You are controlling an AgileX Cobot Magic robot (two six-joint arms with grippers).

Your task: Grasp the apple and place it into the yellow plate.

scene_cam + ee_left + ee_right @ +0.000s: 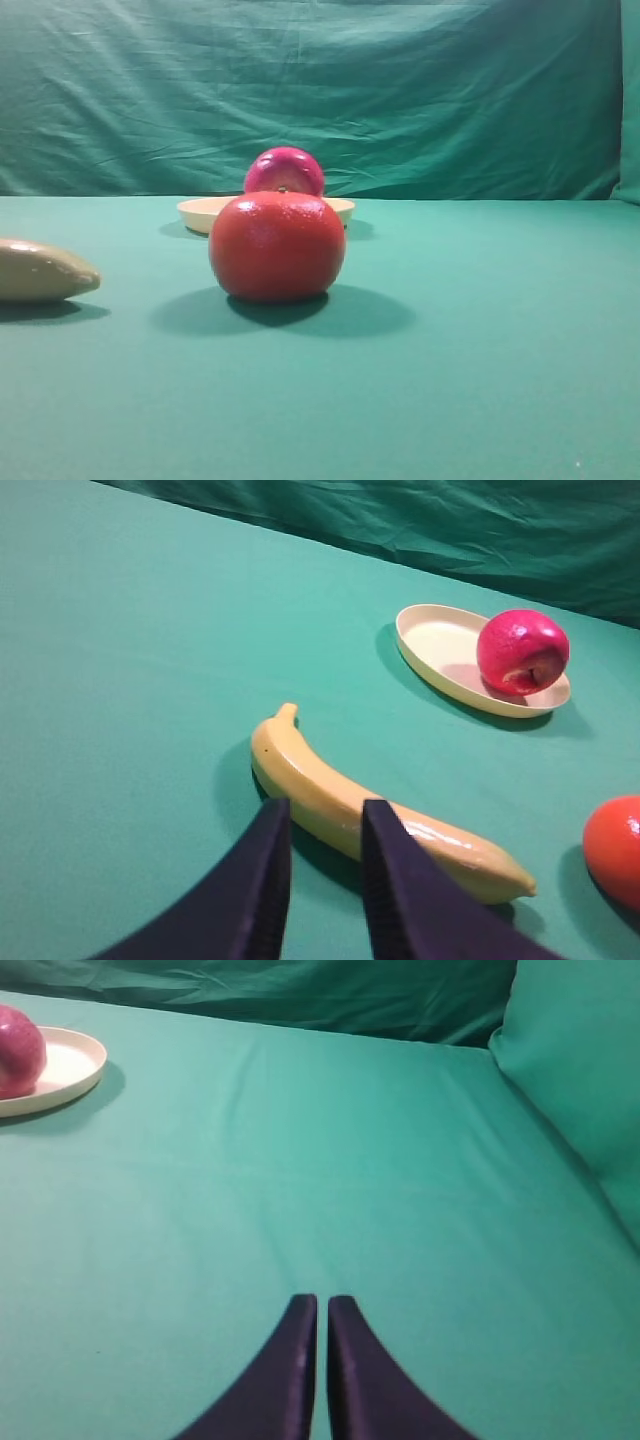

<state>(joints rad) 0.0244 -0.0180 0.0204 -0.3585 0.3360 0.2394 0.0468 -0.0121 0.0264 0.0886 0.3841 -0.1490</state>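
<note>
The apple (285,168) is glossy pinkish-red and rests in the yellow plate (200,210) at the back middle of the table. In the left wrist view the apple (521,651) sits on the right side of the plate (435,645). In the right wrist view the apple (18,1052) and plate (70,1065) are at the far left. My left gripper (325,808) is slightly open and empty, far from the apple. My right gripper (321,1300) is shut and empty over bare cloth. Neither gripper shows in the exterior view.
A glossy red round fruit (277,247) stands in front of the plate and hides part of it; it also shows in the left wrist view (615,850). A beige banana (350,805) lies just beyond the left fingertips, at the left edge of the exterior view (40,270).
</note>
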